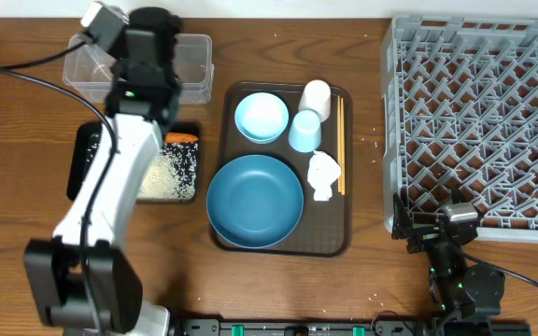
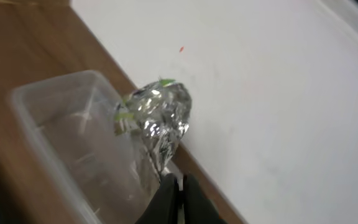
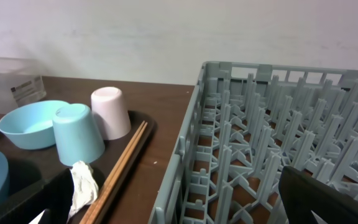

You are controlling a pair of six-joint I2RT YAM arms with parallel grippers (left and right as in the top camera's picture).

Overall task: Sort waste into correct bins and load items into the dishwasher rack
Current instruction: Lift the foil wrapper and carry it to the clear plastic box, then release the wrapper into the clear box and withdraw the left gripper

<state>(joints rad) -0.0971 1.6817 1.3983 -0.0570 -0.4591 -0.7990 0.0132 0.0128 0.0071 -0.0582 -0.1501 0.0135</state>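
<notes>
1. R claw point(image 1: 405, 222) sits nearest me, by the near L corner of the rack point(image 1: 479, 121). Jaws spread wide, nothing btwn them. From its wrist cam I see two dark fingers, low L and low R in shot.
2. Next out: brown serving tray point(image 1: 334, 238) mid-table. Large dark blue dish point(image 1: 254, 201) fills its near end, looks empty.
3. Just past the dish, on the tray's R side, lies crumpled white paper point(image 1: 323, 175), touching or nearly touching the chopsticks point(image 1: 340, 145), which run along the tray's R rim as a pair, side by side.
4. Further up the tray: light blue cup point(image 1: 305, 131) and white cup point(image 1: 316, 95), both mouth-down, close together, white one behind. Small light blue bowl point(image 1: 261, 117) sits upright to their L.
5. L of the brown tray is the black tray point(image 1: 84, 154), partly under my L arm. White rice point(image 1: 168, 173) is spread in it, and the carrot point(image 1: 182, 138) lies at its far edge.
6. Rack takes up the whole R side of the table, no items in it that I can see. A few grains are scattered on the wood btwn rack and brown tray.
7. Farthest: clear tub point(image 1: 190, 65) at the back L. L claw point(image 2: 178, 180) hangs over it, fingers pinched tight on a crinkly, shiny wrapper point(image 2: 160, 118) w/ green bits. Wrapper is above the tub's far rim, not inside. Tub contents hard to tell.
</notes>
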